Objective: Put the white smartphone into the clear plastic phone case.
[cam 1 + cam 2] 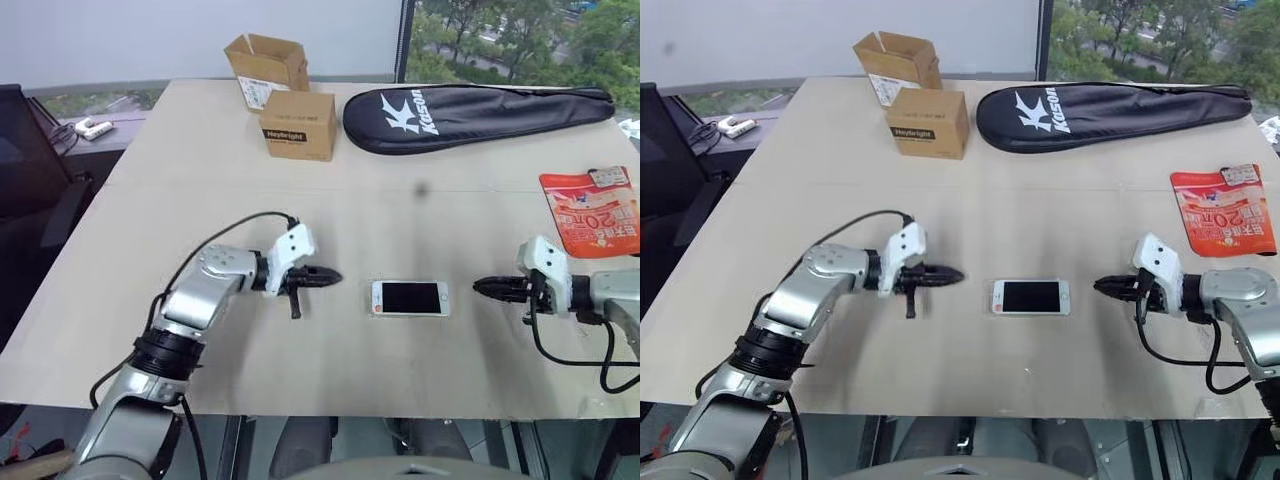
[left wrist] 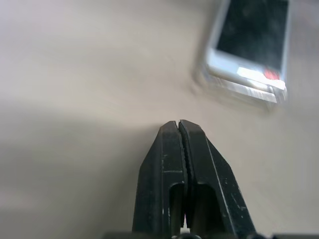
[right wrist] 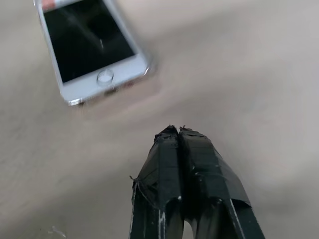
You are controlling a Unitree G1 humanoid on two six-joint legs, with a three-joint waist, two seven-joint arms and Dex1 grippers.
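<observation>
Black left pincer and right pincer, both closed and empty, flank the white smartphone.

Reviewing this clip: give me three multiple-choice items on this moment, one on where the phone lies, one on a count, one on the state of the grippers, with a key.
1. Where does the white smartphone lie?
A. On the table between the two grippers
B. Inside the open cardboard box
C. On the black racket bag

2. How many brown cardboard boxes stand at the far side of the table?
A. One
B. Two
C. Four

3. How are the grippers?
A. Both shut, holding nothing
B. Left one clamped on the phone
C. Both wide open

Key:
1 A, the phone lies flat on the table, the left gripper and right gripper at either side, apart from it.
2 B, an open box and a closed box beside the racket bag.
3 A, each wrist view shows the fingers pressed together, nothing between.
</observation>
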